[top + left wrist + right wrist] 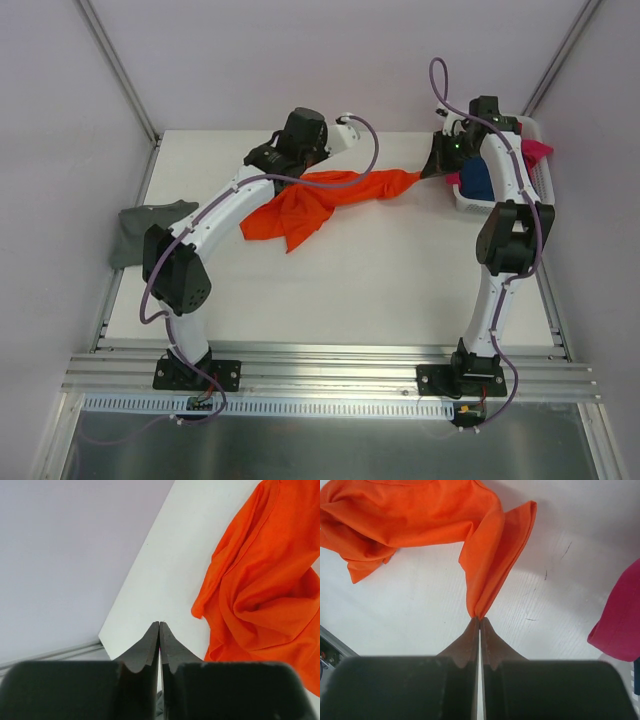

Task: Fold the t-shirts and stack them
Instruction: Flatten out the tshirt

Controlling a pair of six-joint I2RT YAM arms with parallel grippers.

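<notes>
A: At the very tips of the right gripper (479, 619), a corner of the orange t-shirt (420, 515) is pinched tight, jaws pressed together on the cloth!

B: And from that pinch the shirt runs ahead and off to its left, twisted and crumpled across the white table (380, 280).

A: Over to the left gripper (159, 624): jaws fully together too, but nothing shows between them. Bare table sits just past the tips.

B: Right, the orange cloth lies off to that gripper's right side, bunched in folds, close by yet apart from the fingers in the wrist view.

A: Off to the right of the right gripper, the magenta t-shirt (620, 625) sits at the top of the white basket (465, 203), with the navy t-shirt (477, 180) inside it.

B: And the grey-green t-shirt (150, 225) lies well back and to the left of the left gripper, at the table's edge beside that arm's elbow.
</notes>
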